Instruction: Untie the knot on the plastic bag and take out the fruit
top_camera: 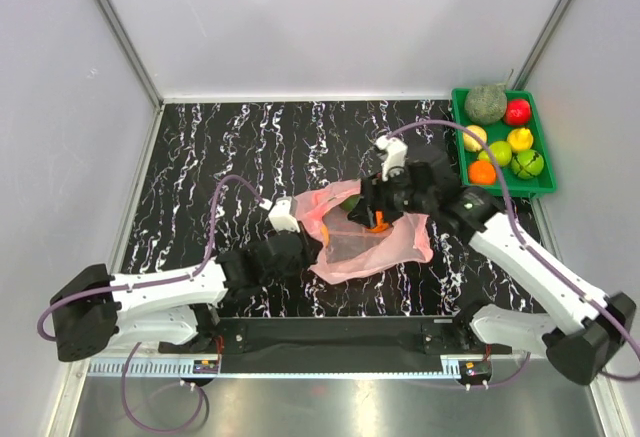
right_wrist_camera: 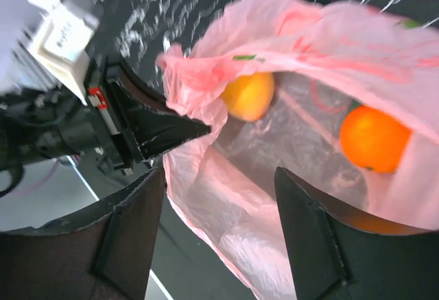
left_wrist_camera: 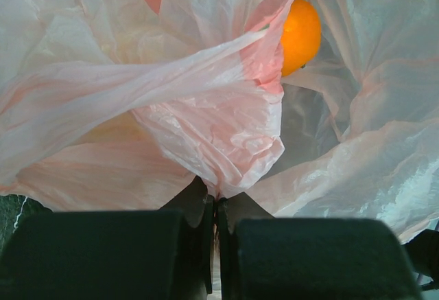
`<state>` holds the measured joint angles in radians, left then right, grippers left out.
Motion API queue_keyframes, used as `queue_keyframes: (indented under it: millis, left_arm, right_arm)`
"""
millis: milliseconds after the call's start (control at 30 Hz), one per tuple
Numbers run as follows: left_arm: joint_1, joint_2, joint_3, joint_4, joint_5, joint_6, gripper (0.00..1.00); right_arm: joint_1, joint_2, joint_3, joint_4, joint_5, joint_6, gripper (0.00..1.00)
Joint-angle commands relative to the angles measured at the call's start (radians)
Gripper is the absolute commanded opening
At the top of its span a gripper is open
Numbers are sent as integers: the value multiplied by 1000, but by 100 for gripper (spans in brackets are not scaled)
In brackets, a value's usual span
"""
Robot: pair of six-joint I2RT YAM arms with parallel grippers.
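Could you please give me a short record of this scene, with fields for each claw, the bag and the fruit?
left claw: shut, pinching the edge of the plastic bag
right claw: open at the bag's mouth, nothing seen between its fingers
bag: lying on the table, mouth open, no knot in sight
fruit in bag: an orange fruit and a yellow-orange fruit visible
green tray: far right, holding a melon and a red fruit, among others

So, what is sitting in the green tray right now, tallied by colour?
In the green tray:
Grey-green melon: 1
Red fruit: 1
Yellow fruit: 2
Green fruit: 2
Orange fruit: 1
Total: 7
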<state>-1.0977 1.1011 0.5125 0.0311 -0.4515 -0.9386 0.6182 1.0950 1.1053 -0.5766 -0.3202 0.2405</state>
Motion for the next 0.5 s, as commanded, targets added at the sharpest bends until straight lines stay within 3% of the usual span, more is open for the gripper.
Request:
queue_keyframes:
  millis: [0,67,100,167,367,467]
  left_arm:
    - [1,16,24,66,-6,4,0]
    - [1,14,20,73,-3,0,0]
    - [-1,13,18,76,2,-2,0]
    - [-2,14,14,82,5,-6,0]
    - [-8,34,12,105,8,-14,0]
    - [-8,48,14,122,13,-14,0]
  right_arm:
    - [96,68,-10,43,143,-26,69]
    - [106,104,-28,93,185,-20,62]
    - [113,121,-33,106,251,-23,51]
    - [121,182,-35,104,338,-30,43]
    - [144,299,-108,141,323,-40,42]
    - [150,333,-151,152,426,-24,41]
